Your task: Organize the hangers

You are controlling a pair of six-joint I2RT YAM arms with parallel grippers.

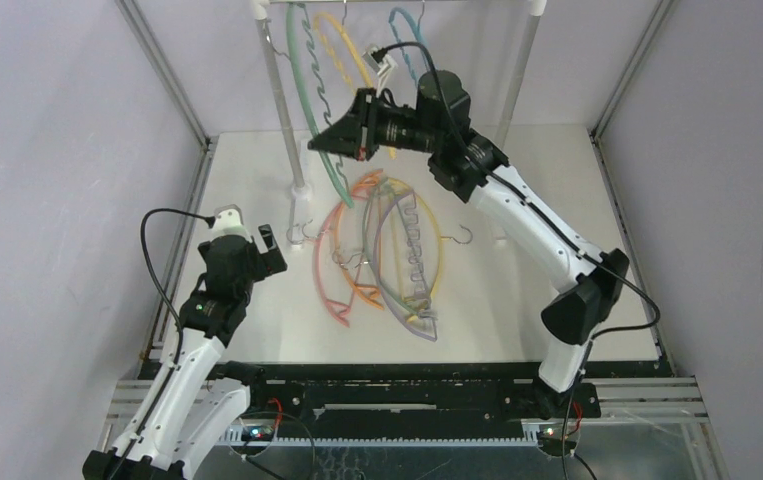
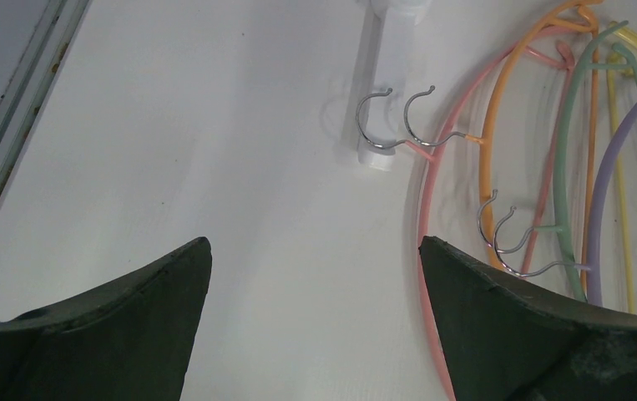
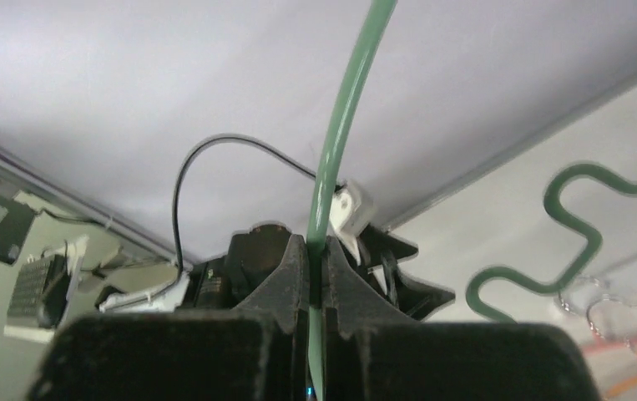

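Fingers (image 3: 285,271) of the right gripper (image 3: 315,251) clamp the thin green plastic hanger (image 3: 344,125), likely mid-hanging, so next its hook must seat on the metal rail (image 1: 279,100); the left gripper (image 2: 315,246) is wide open, empty.

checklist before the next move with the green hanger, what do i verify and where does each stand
1. Right gripper shut on the green hanger: ok.
2. Green hanger's hook over the rail frame: not yet, it is beside the left post.
3. Left gripper open and holding nothing: ok.
4. Pile of hangers on the table untangled: not ok, they overlap one another.
5. Rail frame standing upright: ok.
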